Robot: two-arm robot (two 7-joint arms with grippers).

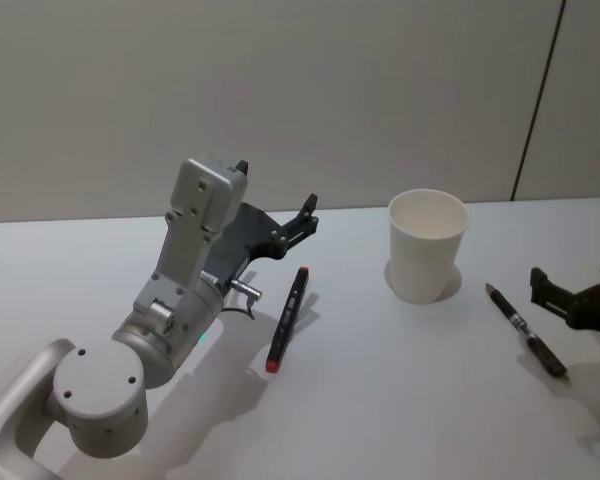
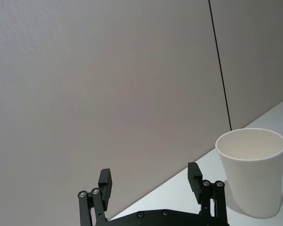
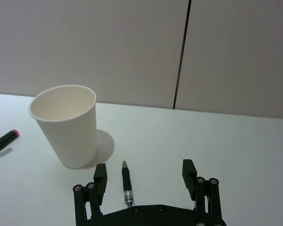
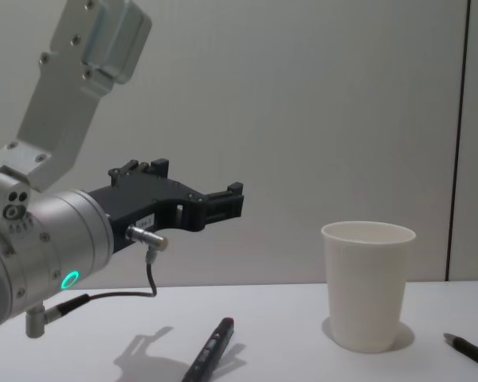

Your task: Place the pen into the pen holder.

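Paper pen holder [image 1: 425, 262], plain white

Light: soft and even, cast from overhead; the table [image 1: 400, 400] is brightly lit.
Shadows: pale, soft-edged patches are thrown around the base of the pen holder [image 1: 427, 245] and under the left arm [image 1: 170, 300].
Glow: a green ring is lit on that arm.

Silver-grey left arm [image 4: 40, 231], glowing green ring [image 4: 68, 279], thin cable [image 4: 119, 296], black end effector [image 2: 150, 175]
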